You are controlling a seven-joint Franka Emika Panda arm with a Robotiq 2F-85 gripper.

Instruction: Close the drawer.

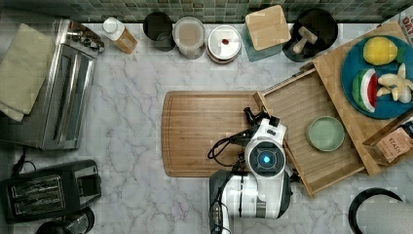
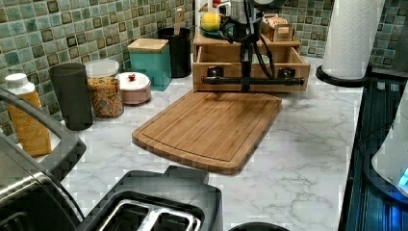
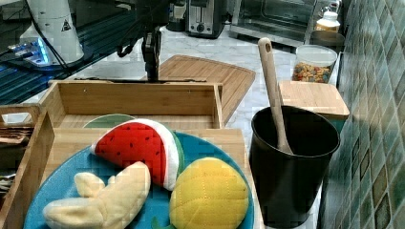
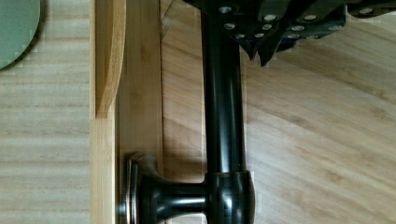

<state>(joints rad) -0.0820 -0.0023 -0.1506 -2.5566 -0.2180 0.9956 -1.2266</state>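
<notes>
The tool [image 4: 261, 49] hangs just above the drawer's [image 4: 46, 116] black handle bar [image 4: 223, 102], over the cutting board [image 4: 322, 140].

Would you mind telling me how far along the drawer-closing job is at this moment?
Nothing looks finished: the drawer is pulled far out, its green bowl fully exposed. In hand: the pincer sits at the black handle bar on the drawer front, above the cutting board's edge. Left: push the drawer all the way in under the slab holding the blue fruit plate.
</notes>
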